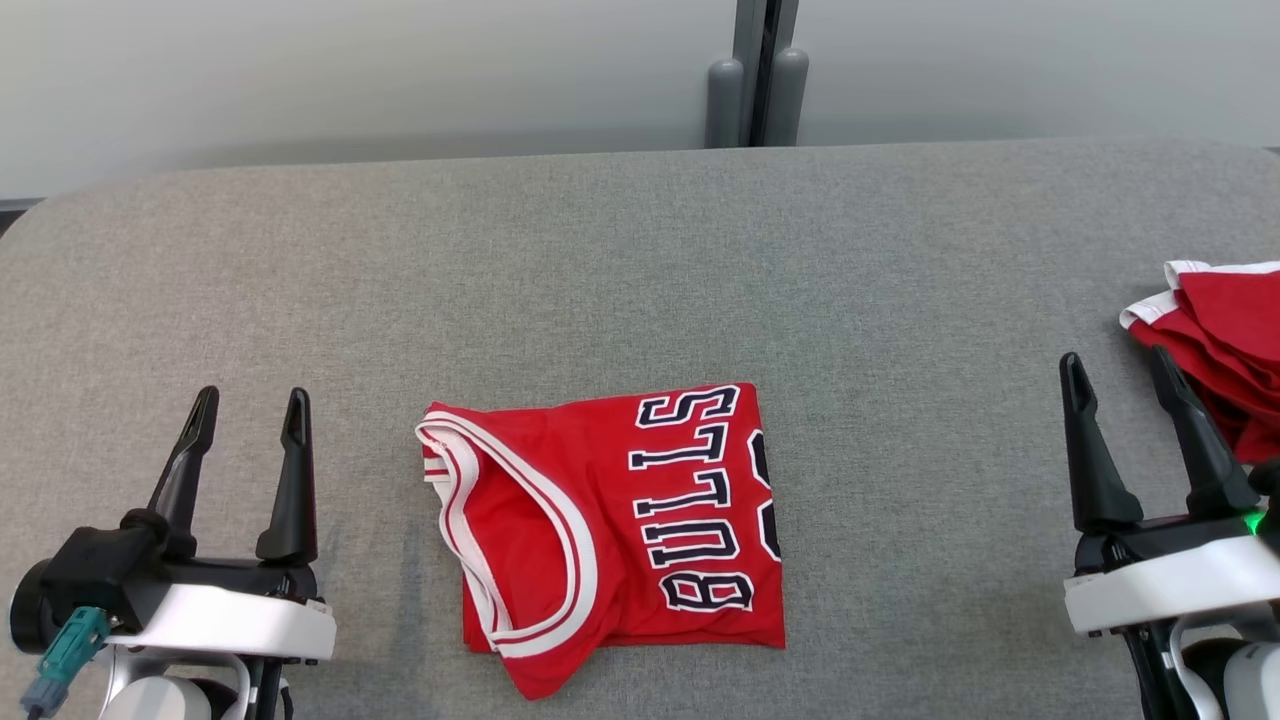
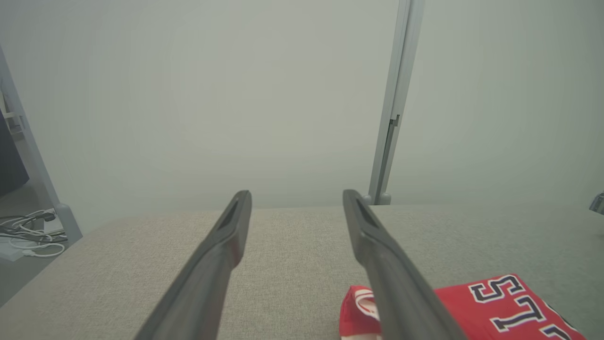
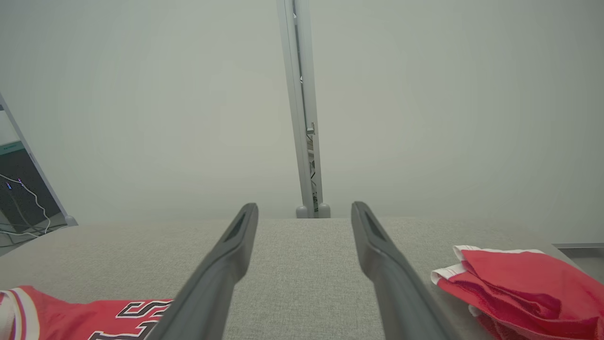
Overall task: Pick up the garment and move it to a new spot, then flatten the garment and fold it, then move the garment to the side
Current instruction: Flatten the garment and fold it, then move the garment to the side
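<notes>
A folded red jersey, the garment, lies flat on the grey table near its front middle, white-trimmed armhole to the left and dark "BULLS" lettering to the right. A corner of it shows in the left wrist view and in the right wrist view. My left gripper stands open at the lower left, well left of the jersey, nothing between its fingers. My right gripper stands open at the lower right, well right of the jersey and just left of a red pile. In their own wrist views both grippers are empty.
A pile of red clothes with white trim lies at the table's right edge, close to my right gripper. A grey post rises behind the table's far edge. Cables lie on the floor off to the left.
</notes>
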{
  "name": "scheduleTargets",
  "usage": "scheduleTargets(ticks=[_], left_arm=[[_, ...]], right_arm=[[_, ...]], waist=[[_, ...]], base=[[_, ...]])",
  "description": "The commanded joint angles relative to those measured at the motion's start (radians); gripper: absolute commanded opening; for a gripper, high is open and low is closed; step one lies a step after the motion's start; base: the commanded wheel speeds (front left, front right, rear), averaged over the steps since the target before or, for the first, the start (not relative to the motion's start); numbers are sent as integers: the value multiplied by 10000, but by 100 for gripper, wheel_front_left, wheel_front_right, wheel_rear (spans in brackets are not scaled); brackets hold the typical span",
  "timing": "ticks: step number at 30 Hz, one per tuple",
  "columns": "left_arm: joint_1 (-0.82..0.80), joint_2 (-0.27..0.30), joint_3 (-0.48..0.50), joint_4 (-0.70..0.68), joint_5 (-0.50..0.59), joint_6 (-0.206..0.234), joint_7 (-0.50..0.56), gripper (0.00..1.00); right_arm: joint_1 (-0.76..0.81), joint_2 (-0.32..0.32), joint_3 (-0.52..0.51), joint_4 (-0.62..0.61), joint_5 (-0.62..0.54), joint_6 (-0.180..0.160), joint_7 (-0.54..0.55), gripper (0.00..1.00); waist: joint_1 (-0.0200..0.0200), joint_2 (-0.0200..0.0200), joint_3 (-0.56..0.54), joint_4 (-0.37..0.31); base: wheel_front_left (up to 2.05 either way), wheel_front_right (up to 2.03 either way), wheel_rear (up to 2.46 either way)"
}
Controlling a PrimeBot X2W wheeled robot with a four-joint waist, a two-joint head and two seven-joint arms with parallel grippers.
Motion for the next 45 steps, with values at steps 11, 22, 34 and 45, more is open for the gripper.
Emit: scheduleTargets(ticks=[11,22,34,45], left_arm=[[588,97,-87,-75,27,255,231,100],[1105,111,-251,-22,-74,316,353,100],[1341,169,-347,109,-156,327,398,100],[1189,253,-377,223,-261,319,367,100]], right_arm=[[758,118,-228,-131,-119,21,228,100],[1318,148,-327,-249,-166,21,529,100],[1495,111,-279,-361,-163,21,752,100],[1451,148,-332,-292,-140,21,684,100]], waist=[[0,-1,-517,-83],[0,-1,-1118,-66],[0,-1,-1310,-64],[0,-1,-1272,-65]], base=[[0,0,0],[0,0,0],[0,0,0],[0,0,0]])
